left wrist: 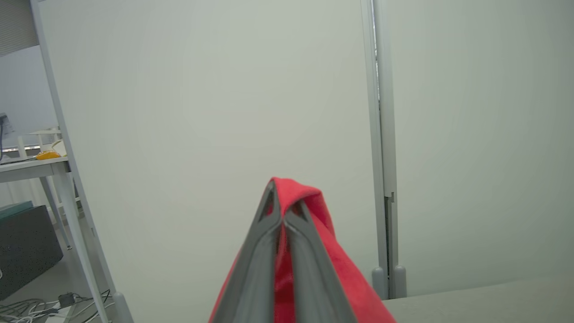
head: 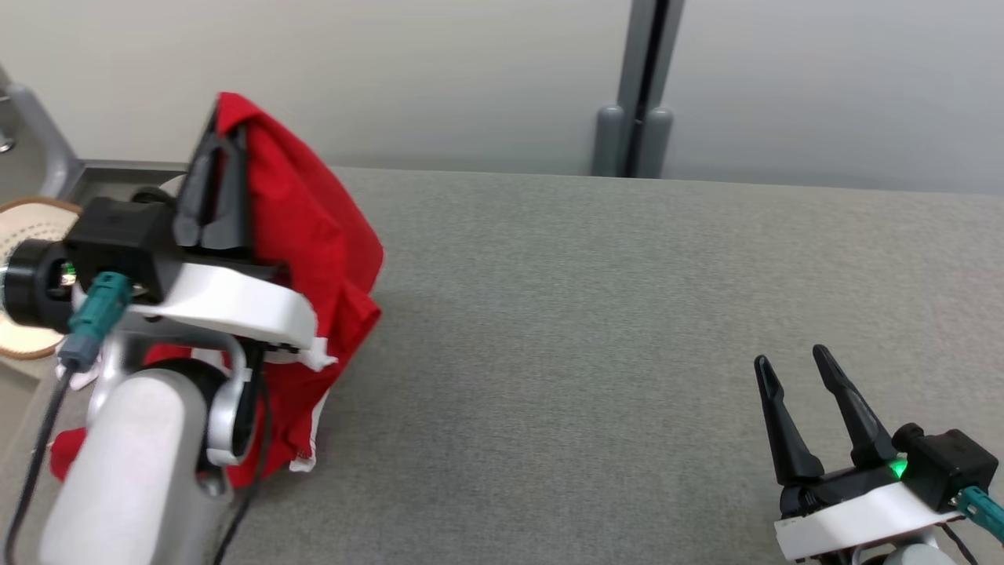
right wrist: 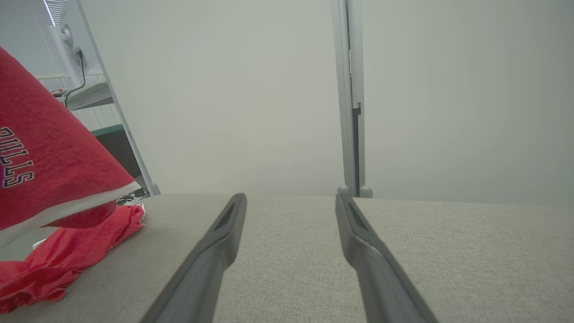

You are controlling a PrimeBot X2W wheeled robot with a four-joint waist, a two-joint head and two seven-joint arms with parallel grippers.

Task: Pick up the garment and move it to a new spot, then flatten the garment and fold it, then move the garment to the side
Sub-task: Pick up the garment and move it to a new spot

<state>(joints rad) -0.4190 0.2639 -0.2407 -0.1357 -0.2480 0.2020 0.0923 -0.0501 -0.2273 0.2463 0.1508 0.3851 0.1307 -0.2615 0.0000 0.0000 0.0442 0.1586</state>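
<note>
Left arm: the left end effector [head: 220,125] is raised at 10 o'clock in the head view, its two fingers pressed together on a top fold of the garment [head: 314,227].
Garment position: at 9 o'clock, over the left end of the tabletop [head: 588,314]. The upper part drapes from the pinch. The lower folds lie heaped on the tabletop surface.
Garment features: red cloth with white trim [right wrist: 67,208] and dark lettering [right wrist: 15,163].
Reason for hold: the pinch sits at the highest point of the cloth, so the cloth's own weight draws it downward. This is judged suitable for carrying with one arm.
Right arm: the right end effector [head: 791,358] is at 4 o'clock, fingers spread wide, holding nothing, low over the tabletop and well apart from the garment.
Reason for position: judged to be standing by, clear of the carry path.
Free area: grey cover from 12 to 3 o'clock, the probable new spot.
Step in hand: pick-up and transfer. Flattening and folding are not yet begun.
Caution: the heaped lower folds may drag or bunch during transfer.
</note>
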